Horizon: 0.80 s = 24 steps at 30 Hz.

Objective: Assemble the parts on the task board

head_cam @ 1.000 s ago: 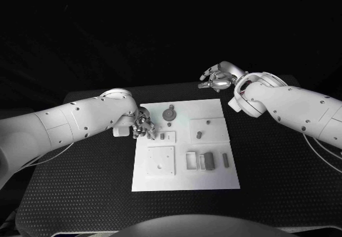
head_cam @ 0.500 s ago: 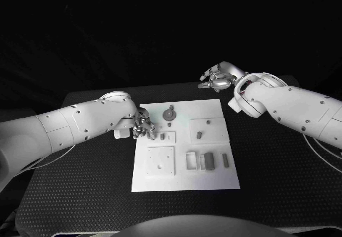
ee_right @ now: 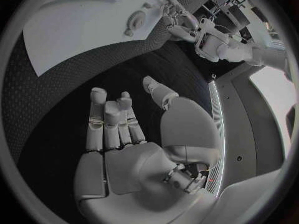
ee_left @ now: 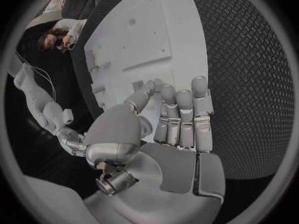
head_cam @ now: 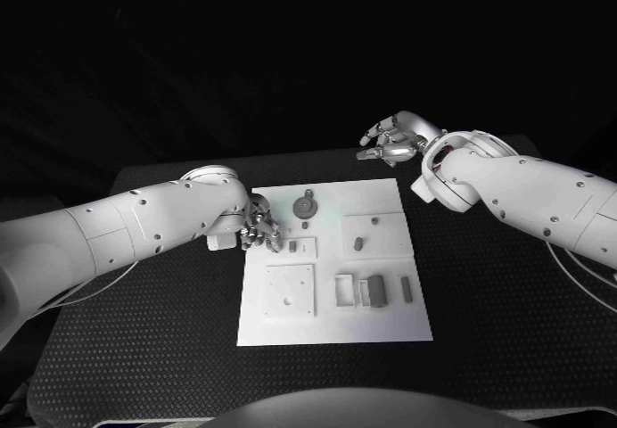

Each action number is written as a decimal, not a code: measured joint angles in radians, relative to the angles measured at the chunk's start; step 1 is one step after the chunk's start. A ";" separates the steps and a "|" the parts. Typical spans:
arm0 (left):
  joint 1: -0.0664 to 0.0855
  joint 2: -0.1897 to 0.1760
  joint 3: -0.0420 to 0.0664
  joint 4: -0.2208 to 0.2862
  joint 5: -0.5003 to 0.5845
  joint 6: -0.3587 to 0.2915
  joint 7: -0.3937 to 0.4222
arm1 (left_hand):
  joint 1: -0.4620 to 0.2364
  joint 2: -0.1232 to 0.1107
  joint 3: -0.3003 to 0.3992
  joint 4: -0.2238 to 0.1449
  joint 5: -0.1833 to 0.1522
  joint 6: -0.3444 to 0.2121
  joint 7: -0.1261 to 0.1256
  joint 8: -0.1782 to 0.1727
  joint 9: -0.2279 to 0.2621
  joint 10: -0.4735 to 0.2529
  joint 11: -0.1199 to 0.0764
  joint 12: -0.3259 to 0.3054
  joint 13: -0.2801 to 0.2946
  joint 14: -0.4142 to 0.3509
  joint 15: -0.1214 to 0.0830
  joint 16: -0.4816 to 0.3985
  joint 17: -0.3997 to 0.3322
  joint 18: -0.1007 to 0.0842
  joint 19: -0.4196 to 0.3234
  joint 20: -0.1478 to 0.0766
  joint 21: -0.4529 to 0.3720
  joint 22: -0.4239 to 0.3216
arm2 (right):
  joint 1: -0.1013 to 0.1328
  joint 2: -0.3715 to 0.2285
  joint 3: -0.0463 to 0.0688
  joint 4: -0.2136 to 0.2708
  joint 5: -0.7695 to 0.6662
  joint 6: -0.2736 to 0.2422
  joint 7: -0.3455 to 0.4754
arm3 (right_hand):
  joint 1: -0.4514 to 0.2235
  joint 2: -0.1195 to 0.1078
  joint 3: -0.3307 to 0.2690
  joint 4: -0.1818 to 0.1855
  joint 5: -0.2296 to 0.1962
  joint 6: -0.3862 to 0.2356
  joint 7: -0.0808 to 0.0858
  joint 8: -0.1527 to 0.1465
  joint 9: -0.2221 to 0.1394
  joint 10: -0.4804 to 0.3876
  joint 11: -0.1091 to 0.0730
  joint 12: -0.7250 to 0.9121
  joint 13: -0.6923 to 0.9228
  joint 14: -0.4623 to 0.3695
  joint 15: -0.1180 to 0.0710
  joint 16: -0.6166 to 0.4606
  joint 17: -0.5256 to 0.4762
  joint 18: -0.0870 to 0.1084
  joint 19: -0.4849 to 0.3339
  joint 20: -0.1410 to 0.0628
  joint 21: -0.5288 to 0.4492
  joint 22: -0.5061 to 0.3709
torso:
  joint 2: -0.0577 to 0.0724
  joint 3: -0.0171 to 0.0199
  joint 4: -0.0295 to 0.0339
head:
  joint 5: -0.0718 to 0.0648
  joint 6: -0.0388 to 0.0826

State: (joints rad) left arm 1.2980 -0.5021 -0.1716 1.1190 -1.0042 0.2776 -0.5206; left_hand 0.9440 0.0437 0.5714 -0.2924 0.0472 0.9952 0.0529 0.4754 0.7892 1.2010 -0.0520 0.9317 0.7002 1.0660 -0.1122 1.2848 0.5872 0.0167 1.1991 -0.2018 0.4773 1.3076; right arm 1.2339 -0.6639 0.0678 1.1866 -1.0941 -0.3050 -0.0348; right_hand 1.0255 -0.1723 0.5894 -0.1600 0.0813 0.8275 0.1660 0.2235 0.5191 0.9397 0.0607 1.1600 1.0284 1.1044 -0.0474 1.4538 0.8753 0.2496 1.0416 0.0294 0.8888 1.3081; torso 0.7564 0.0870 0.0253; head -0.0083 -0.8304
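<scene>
Parts (head_cam: 374,291) lie as small grey pieces on the white task board (head_cam: 386,325), just beside and beyond the fingertips of our left robot hand (head_cam: 258,229), which hovers over the board's edge on the black table (head_cam: 154,339); its fingers are extended side by side and close around something that we cannot see clearly, so we read it as most likely holding a small part, poised, we judge, beside the small upright piece (head_cam: 294,245) nearest it; our right robot hand (head_cam: 390,143) hangs well apart from the board, past its far corner, fingers lightly curled and apart and holding nothing, probably parked to keep the work area free; the board is a flat, smooth, matte plate with raised square panels (head_cam: 291,290) and a round knob-like piece (head_cam: 305,207); the table is dark with a fine dimpled weave, likely grippy enough to steady the plate.
</scene>
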 measured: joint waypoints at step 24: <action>0.001 0.005 0.000 -0.004 0.020 -0.001 -0.014 | -0.047 0.046 0.000 0.001 0.085 0.056 -0.013 -0.028 0.041 0.020 -0.009 0.000 -0.005 0.011 -0.002 0.004 0.000 0.000 0.007 -0.011 0.004 0.000 | 0.000 0.001 0.000 0.000 0.000 0.001 0.000 | 0.000 0.000 0.000 0.000 0.000 0.004 0.000 0.000 0.000 0.000 0.000 0.000 0.000 0.000 0.000 0.000 -0.001 0.000 0.000 0.000 0.000 0.000 | 0.000 0.0003 0.0004 | -0.004 -0.001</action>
State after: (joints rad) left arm 1.2986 -0.4974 -0.1712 1.1155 -0.9845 0.2771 -0.5346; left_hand 0.8969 0.0896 0.5715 -0.2913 0.1324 1.0508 0.0404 0.4476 0.8303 1.2205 -0.0608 0.9317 0.6954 1.0765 -0.1143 1.2893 0.5871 0.0165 1.2061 -0.2127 0.4812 1.3074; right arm 1.2339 -0.6632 0.0678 1.1864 -1.0939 -0.3042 -0.0348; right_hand 1.0255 -0.1723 0.5894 -0.1600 0.0813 0.8316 0.1662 0.2235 0.5192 0.9398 0.0607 1.1598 1.0285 1.1044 -0.0474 1.4538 0.8744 0.2496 1.0416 0.0294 0.8888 1.3081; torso 0.7564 0.0872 0.0257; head -0.0122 -0.8313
